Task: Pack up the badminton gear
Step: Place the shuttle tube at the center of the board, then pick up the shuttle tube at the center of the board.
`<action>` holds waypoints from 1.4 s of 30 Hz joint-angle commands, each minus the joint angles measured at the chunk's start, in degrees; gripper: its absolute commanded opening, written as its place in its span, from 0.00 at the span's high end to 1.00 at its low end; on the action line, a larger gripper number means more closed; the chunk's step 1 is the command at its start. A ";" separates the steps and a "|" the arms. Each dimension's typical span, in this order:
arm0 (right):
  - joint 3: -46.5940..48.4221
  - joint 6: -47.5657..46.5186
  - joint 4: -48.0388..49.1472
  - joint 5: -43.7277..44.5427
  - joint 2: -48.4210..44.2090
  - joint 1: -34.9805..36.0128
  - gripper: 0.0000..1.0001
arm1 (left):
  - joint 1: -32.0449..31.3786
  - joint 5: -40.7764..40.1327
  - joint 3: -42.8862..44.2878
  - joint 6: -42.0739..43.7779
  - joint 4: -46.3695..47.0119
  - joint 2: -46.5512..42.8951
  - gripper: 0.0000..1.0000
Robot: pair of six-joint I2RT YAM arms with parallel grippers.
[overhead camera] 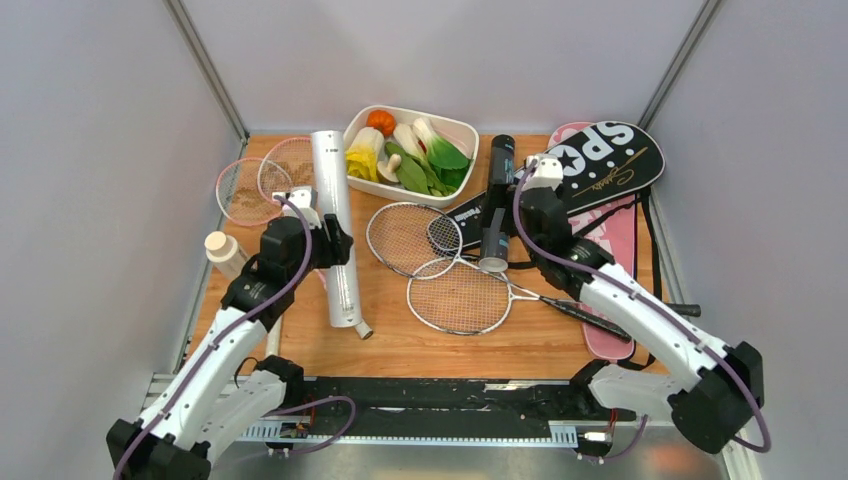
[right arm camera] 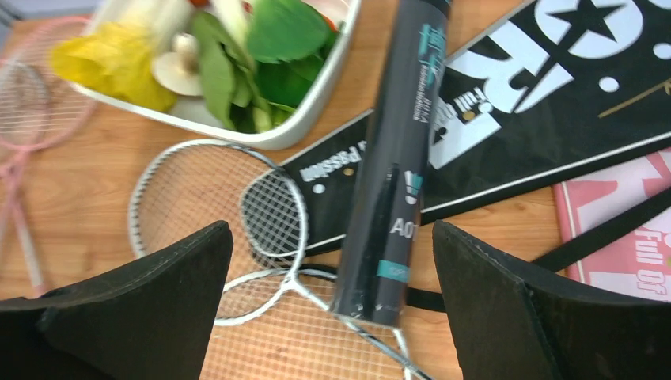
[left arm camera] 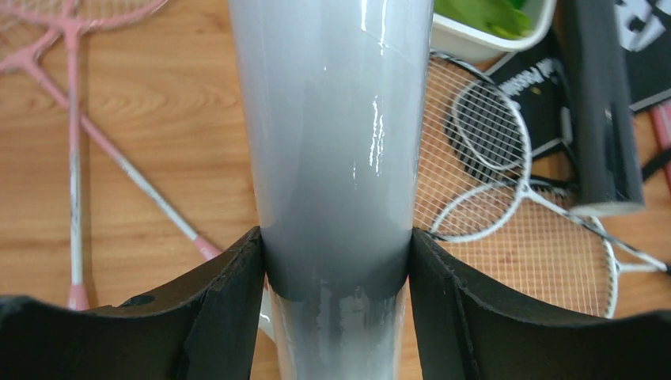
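Note:
My left gripper (overhead camera: pixel 333 243) (left arm camera: pixel 336 247) is shut on the white tube (overhead camera: pixel 335 225) (left arm camera: pixel 336 134); both fingers press its sides, and the tube is held up at a slant over the table. My right gripper (overhead camera: pixel 512 222) (right arm camera: pixel 330 229) stands open over the near end of the black tube (overhead camera: pixel 497 200) (right arm camera: pixel 392 174), which lies between the fingers and touches neither. That tube rests across silver racquets (overhead camera: pixel 460 297) (right arm camera: pixel 214 198) and the black "SPORT" cover (overhead camera: pixel 610 160) (right arm camera: pixel 538 95). A pink cover (overhead camera: pixel 615 240) lies under it. Pink racquets (overhead camera: pixel 248 190) (left arm camera: pixel 75 158) lie at the far left.
A white tray (overhead camera: pixel 462 130) of toy vegetables stands at the back centre, between the two tubes. A small off-white bottle (overhead camera: pixel 224 250) with a cream cap stands at the left edge beside my left arm. Grey walls close in both sides.

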 commanded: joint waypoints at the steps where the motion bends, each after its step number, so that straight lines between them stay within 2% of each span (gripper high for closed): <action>1: 0.71 1.14 0.27 -6.32 5.14 -6.24 0.00 | 0.14 -13.75 1.36 -14.09 1.27 4.51 1.00; 8: 0.35 1.72 0.67 -12.29 12.24 -12.73 0.00 | 0.12 -11.96 -1.22 -23.37 6.17 14.69 0.99; 12: 0.45 1.40 2.07 -15.66 16.36 -15.10 0.00 | 0.08 -14.56 -3.65 -26.54 8.19 18.31 0.92; 19: 3.20 -0.20 3.48 -22.72 24.46 -18.37 0.06 | 0.11 -13.61 -5.17 -28.24 10.62 22.93 0.56; 20: 3.36 -0.38 3.52 -22.89 25.09 -18.53 0.07 | 0.10 -13.28 -4.74 -28.21 9.91 23.28 0.44; 22: 3.54 -0.68 3.52 -22.94 25.76 -19.03 0.07 | 0.14 -13.18 -4.57 -28.05 9.10 22.76 0.28; 26: 3.97 -1.40 3.83 -23.68 27.35 -19.83 0.09 | 0.12 -14.13 -3.97 -27.03 8.20 20.11 0.24; 33: 6.33 -2.17 3.87 -27.98 33.09 -20.76 0.11 | 0.15 -17.68 -2.97 -27.91 4.12 13.70 0.23; 39: 8.16 -2.82 3.88 -30.50 37.88 -22.43 0.12 | 0.11 -19.34 -3.77 -23.20 1.97 9.25 0.23; 41: 8.78 -3.16 3.96 -32.09 39.13 -22.93 0.17 | 0.12 -21.17 -3.42 -22.28 -0.22 8.45 0.24; 42: 9.19 -3.46 3.92 -33.25 39.54 -23.24 0.23 | 0.11 -21.86 -3.22 -22.12 -1.99 8.17 0.24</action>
